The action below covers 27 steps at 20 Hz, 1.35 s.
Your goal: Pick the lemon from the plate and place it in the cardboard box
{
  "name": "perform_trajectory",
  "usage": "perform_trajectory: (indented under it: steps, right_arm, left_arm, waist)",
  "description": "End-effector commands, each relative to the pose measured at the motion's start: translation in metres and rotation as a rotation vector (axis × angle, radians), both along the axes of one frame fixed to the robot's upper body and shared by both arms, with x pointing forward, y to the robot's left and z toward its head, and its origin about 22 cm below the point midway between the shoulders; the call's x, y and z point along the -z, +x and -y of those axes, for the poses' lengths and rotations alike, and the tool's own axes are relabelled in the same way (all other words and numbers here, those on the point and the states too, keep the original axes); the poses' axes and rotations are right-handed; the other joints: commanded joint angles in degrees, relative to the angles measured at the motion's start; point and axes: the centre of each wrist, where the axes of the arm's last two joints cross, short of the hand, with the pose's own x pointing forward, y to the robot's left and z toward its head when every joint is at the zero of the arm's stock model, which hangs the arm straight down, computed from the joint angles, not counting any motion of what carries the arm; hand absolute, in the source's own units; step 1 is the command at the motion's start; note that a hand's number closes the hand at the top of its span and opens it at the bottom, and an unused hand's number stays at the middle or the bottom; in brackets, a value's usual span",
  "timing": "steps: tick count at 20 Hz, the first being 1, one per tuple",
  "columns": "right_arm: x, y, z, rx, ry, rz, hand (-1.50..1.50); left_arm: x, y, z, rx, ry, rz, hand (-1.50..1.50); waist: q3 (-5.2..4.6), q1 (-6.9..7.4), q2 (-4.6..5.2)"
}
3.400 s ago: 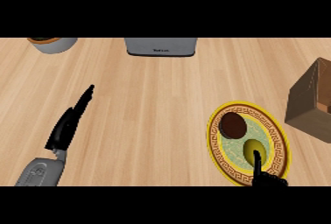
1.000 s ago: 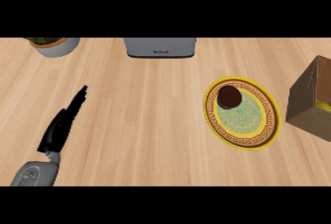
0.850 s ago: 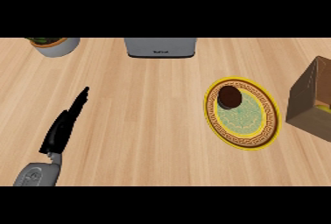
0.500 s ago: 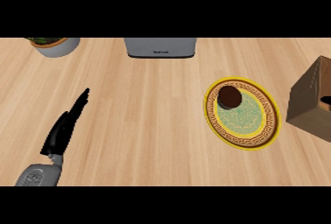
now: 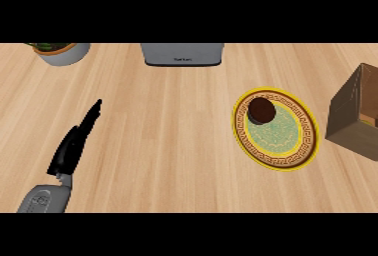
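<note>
A yellow-rimmed plate (image 5: 304,152) with a green patterned middle lies on the wooden counter at the right. On its upper part sits a dark brown round item (image 5: 260,110). No lemon shows on the plate. The cardboard box (image 5: 354,117) stands at the right edge, partly cut off, and a bit of the yellow lemon shows inside it. My left hand (image 5: 70,145) rests at the lower left with fingers straight, pointing up the counter and holding nothing. My right hand does not show.
A grey pot with a plant (image 5: 63,51) stands at the top left. A grey appliance (image 5: 182,54) sits at the top middle. Bare wood lies between my left hand and the plate.
3.4 s ago my right hand was on the plate's lower part over a yellowish item; the hand is gone from view, and a bit of the item shows in the box. Over the last second the black tip of my right hand has moved out of view from the box opening.
</note>
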Motion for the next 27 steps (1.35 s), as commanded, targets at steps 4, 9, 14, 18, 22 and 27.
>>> perform_trajectory:
  steps: [4, 9, 14, 18, 22, 27]
  right_arm:
    - [0.034, -0.039, 0.055, 0.140, 0.064, 0.224, -1.50]
    - [0.038, -0.082, 0.097, 0.149, 0.052, 0.297, -1.50]
    - [0.054, -0.098, 0.115, 0.224, 0.048, 0.383, -1.50]
    - [0.073, -0.142, 0.140, 0.238, 0.024, 0.379, -1.50]
    - [0.086, -0.166, 0.152, 0.226, 0.006, 0.354, -1.50]
    - [0.101, -0.185, 0.154, 0.212, -0.005, 0.325, -1.50]
  left_arm:
    - [0.002, 0.000, 0.002, 0.001, 0.003, 0.004, 0.00]
    - [0.003, -0.002, 0.005, 0.012, 0.008, 0.002, 0.00]
    - [-0.001, 0.001, -0.003, -0.003, 0.003, 0.003, 0.00]
    - [0.008, -0.010, 0.001, -0.001, -0.010, -0.006, 0.00]
    - [-0.001, 0.002, -0.001, 0.003, 0.003, 0.006, 0.00]
    - [-0.017, 0.015, -0.021, 0.004, 0.000, 0.004, 0.00]
  waist:
    - [0.05, 0.12, 0.08]
    - [0.02, -0.06, -0.02]
    - [0.01, 0.10, 0.02]
    - [0.03, 0.16, 0.01]
    - [0.06, 0.21, 0.05]
    - [0.07, 0.14, 0.04]
